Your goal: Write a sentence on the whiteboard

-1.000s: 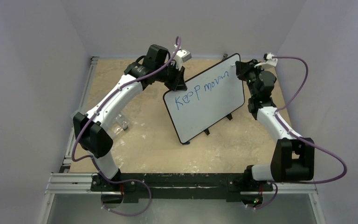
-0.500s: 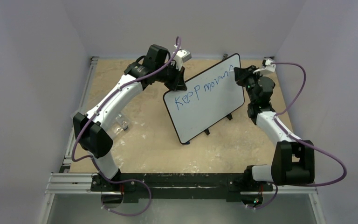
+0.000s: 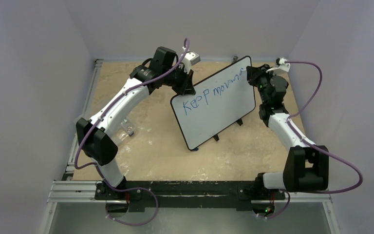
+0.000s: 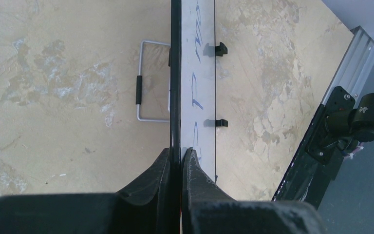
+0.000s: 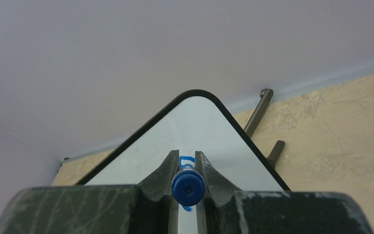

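Observation:
The whiteboard (image 3: 219, 109) stands tilted on its small black feet in the middle of the table. It carries one line of blue writing (image 3: 214, 92) reading about "Keep movin". My left gripper (image 3: 185, 87) is shut on the board's upper left edge. In the left wrist view the fingers (image 4: 195, 178) clamp the black rim (image 4: 175, 73) edge-on. My right gripper (image 3: 250, 74) is shut on a blue marker (image 5: 188, 187) at the board's top right corner (image 5: 197, 95). A fresh blue stroke (image 5: 187, 160) shows just past the marker.
A metal wire stand (image 4: 148, 80) lies on the tan tabletop behind the board. A small metal piece (image 3: 128, 130) lies near the left arm. Purple walls close in on three sides. The black mounting rail (image 3: 185, 190) runs along the near edge.
The right gripper moved slightly along the board's top right corner, and the blue line grew by another letter stroke. The left arm and board stayed still.

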